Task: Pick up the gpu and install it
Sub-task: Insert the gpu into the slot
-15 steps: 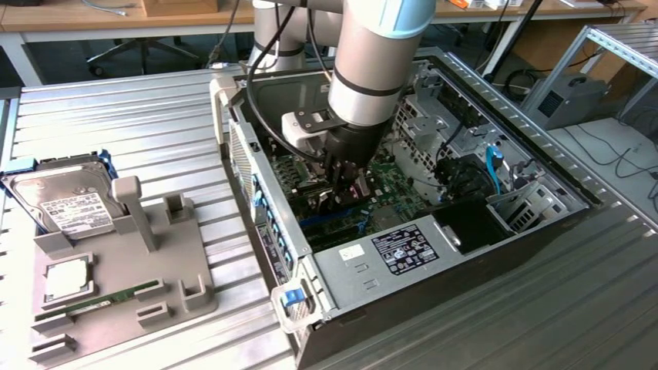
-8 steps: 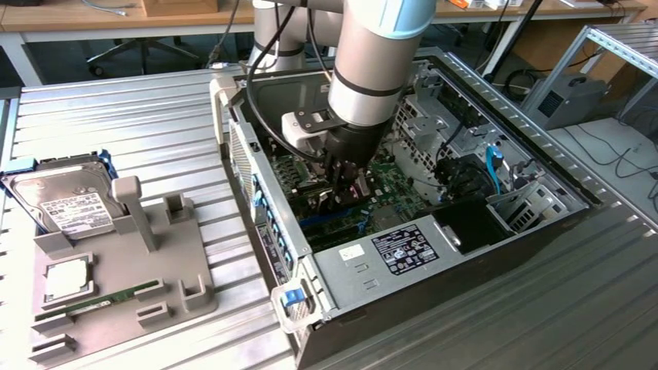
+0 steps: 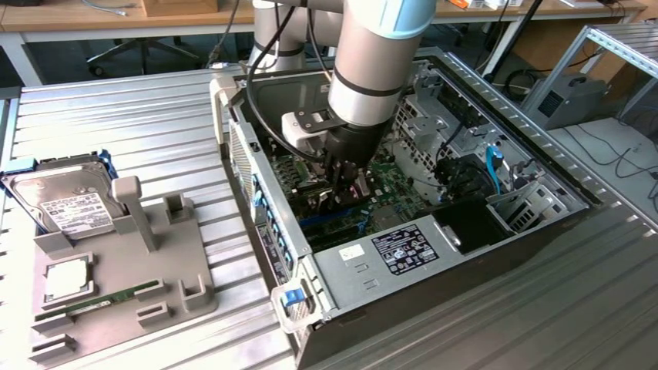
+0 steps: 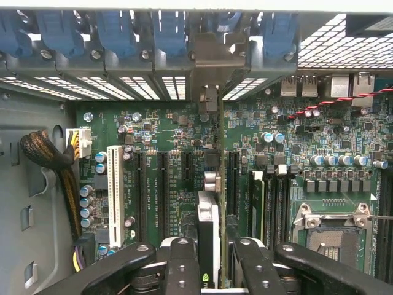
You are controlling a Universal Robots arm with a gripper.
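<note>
Over motherboard (image 4: 159, 141) | hand (image 4: 212, 258) opening around gpu (image 4: 209, 215) | card edge-on

One open computer case (image 3: 411, 231), one hard drive (image 3: 64, 202), one processor chip (image 3: 68, 282), one RAM stick (image 3: 108, 297), one grey holder (image 3: 123, 285), one gpu (image 4: 209, 239).

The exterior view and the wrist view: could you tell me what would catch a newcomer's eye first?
The grey robot arm plunging into the open computer case. Its gripper is opening around the gpu, edge-on above the green motherboard. A hard drive sits at the exterior view's left.
</note>
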